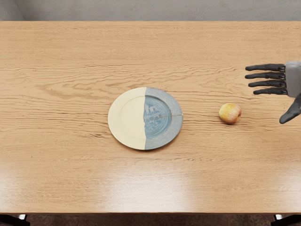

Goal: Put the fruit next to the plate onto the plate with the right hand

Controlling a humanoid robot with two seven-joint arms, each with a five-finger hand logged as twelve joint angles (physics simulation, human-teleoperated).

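1. The fruit (230, 113) is round. If the right hand (290, 80) bumps its side first, it could roll away across the table (70, 165).
2. If the hand closes too soon, or only on the top of the fruit, the fruit could slip out and drop.
3. The plate (127, 117) has a low edge. If the fruit is carried too low, it could hit that edge and push the plate. If it is let go from too high, it could bounce or roll off again.
4. The fruit lies on the table, well right of the middle of the frame. It is near the right edge of the plate but does not touch it. The plate has nothing on it.
5. The right hand is at the right edge of the frame, up and to the right of the fruit. It is near the fruit but not touching it.
6. Its four fingers (263, 75) are straight, a little apart, and point to the left. The thumb (290, 113) hangs down below them. The hand is spread wide and holds nothing.
7. The left arm cannot be seen.
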